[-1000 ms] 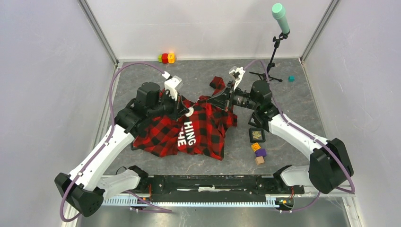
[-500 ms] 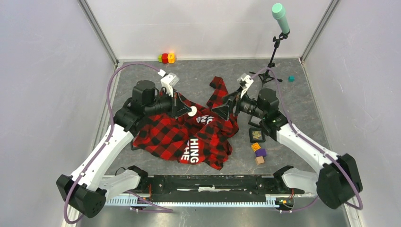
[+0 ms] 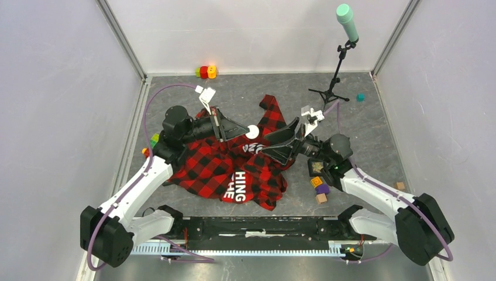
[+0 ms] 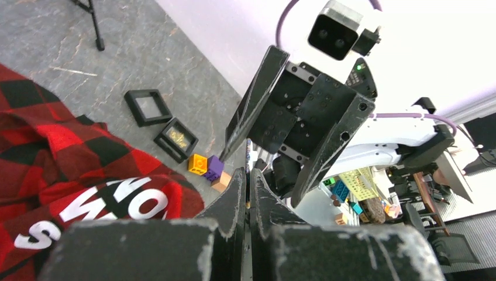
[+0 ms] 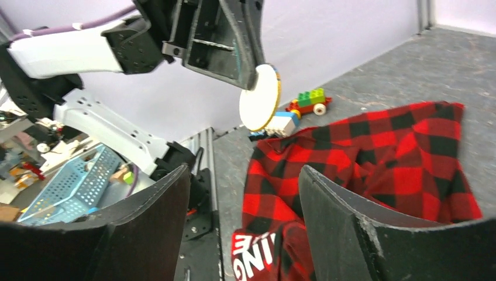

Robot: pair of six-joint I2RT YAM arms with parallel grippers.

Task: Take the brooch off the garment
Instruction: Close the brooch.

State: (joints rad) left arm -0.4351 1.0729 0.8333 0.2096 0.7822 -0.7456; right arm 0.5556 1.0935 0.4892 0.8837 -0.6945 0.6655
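Observation:
The brooch (image 3: 252, 132), a white round disc, is pinched in my left gripper (image 3: 244, 132), which is shut on it and holds it in the air above the garment. In the right wrist view the brooch (image 5: 260, 98) hangs free from the left fingertips, clear of the cloth. The garment (image 3: 234, 167), a red-and-black check shirt with white letters, lies crumpled on the grey table. My right gripper (image 3: 279, 141) hovers just right of the brooch, open, with nothing between its fingers; the garment (image 5: 380, 152) lies below them. In the left wrist view my left gripper (image 4: 245, 175) is shut, facing the right arm.
Two black boxes (image 3: 317, 167) and a few coloured blocks (image 3: 320, 188) sit right of the garment. A microphone stand (image 3: 333, 88) rises at the back right beside a teal cube (image 3: 360, 97). A red-yellow toy (image 3: 206, 71) lies against the back wall.
My right gripper has opened and let go of the garment, which dropped crumpled on the table. My left gripper has carried the brooch up and to the right, away from the cloth.

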